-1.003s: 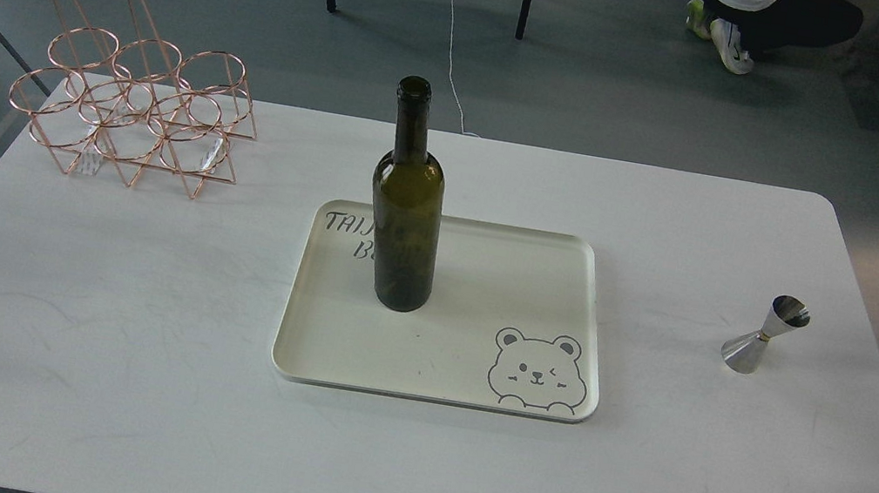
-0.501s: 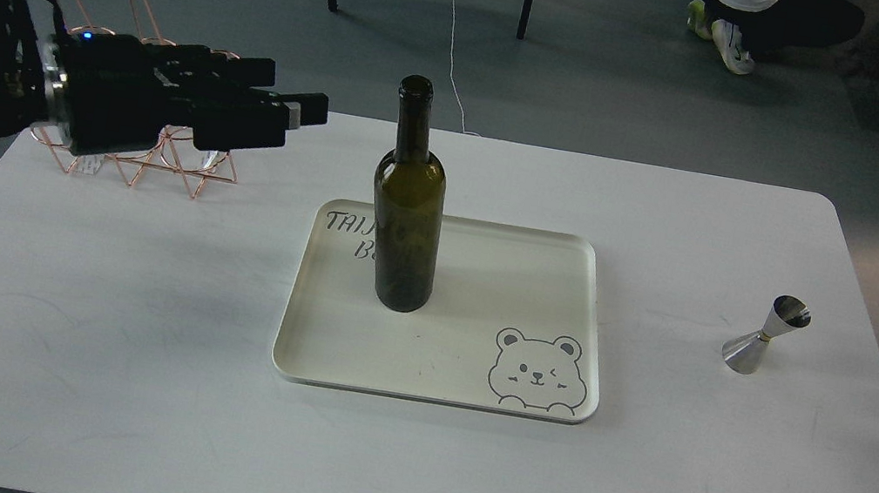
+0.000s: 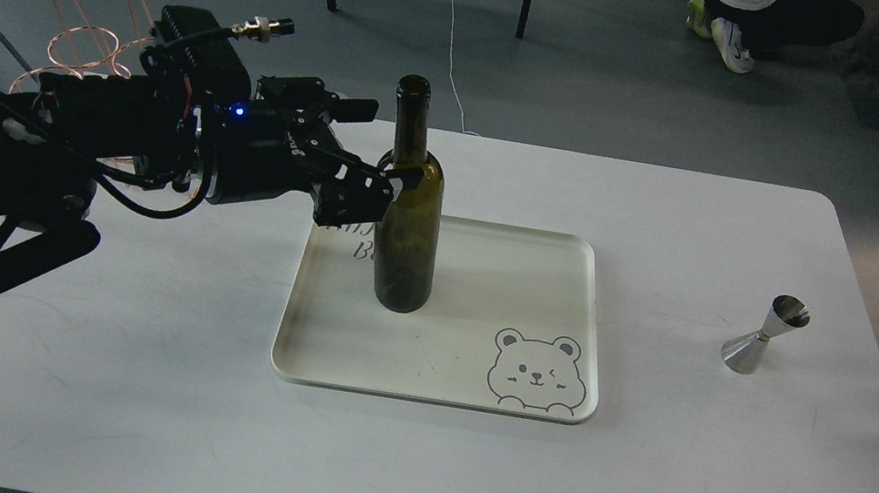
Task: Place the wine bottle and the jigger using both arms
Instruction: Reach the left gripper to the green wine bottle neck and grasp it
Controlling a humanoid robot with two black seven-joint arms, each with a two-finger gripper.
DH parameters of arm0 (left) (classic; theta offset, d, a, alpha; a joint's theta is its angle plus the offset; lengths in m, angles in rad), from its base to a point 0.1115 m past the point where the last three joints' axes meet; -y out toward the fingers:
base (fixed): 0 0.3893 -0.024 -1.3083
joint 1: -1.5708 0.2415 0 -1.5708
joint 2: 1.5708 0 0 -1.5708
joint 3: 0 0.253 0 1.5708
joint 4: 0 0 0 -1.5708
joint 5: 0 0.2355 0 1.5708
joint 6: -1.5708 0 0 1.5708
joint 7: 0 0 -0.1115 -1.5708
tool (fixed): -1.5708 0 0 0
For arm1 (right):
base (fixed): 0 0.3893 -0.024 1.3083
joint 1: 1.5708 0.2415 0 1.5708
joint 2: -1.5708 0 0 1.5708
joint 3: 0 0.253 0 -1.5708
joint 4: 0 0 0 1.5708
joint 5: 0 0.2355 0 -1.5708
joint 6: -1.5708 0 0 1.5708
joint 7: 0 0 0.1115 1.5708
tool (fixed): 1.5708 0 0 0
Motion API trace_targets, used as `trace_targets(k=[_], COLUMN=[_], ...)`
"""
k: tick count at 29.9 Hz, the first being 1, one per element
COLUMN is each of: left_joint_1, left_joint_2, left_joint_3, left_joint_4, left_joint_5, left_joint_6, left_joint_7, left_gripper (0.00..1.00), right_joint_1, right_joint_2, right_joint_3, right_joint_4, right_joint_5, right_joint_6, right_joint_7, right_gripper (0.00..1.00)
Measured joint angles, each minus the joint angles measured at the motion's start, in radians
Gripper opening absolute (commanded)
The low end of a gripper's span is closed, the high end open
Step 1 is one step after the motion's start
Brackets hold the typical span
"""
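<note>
The dark green wine bottle [image 3: 406, 232] stands upright on the left part of a cream tray [image 3: 537, 297] with a bear drawing. My left gripper [image 3: 383, 145] comes in from the left at the height of the bottle's shoulder and is open. Its near fingertip [image 3: 408, 178] lies in front of the bottle's shoulder, and the far finger [image 3: 355, 108] stays left of the neck. I cannot tell if it touches the glass. The silver jigger [image 3: 765, 335] stands alone on the table at the right. My right gripper is out of view.
A copper wire bottle rack [image 3: 88, 45] stands at the table's back left, mostly hidden behind my left arm. The white table [image 3: 404, 470] ends close to the jigger on the right. A person crouches on the floor at the back right.
My left arm has swung in from the left and forward, its gripper going from over the rack to the bottle's shoulder. The bottle and jigger have not moved.
</note>
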Motion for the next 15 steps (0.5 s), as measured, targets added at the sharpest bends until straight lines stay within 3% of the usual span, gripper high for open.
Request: trace_targets(k=[4, 9, 15], left_joint_1=[-0.005, -0.013, -0.015], left_joint_2=[-0.047, -0.069, -0.052], left_joint_3=[0.000, -0.007, -0.007], left_joint_4=[0.034, 0.046, 0.046], left_joint_5=[0.001, -0.001, -0.007], left_joint_6=[0.029, 0.048, 0.048], left_joint_7=[0.012, 0.041, 0.048], left_gripper=[0.79, 0.35, 0.20], right_joint_1=[0.001, 0.000, -0.001], right_joint_2=[-0.002, -0.002, -0.002], right_joint_3=[0.000, -0.001, -0.003], right_joint_4=[0.000, 0.000, 0.000], right_joint_5=[0.000, 0.000, 0.000], right_joint_6=[0.001, 0.001, 0.000], right_joint_7=[0.000, 0.000, 0.000], right_gripper=[0.97, 0.97, 0.97])
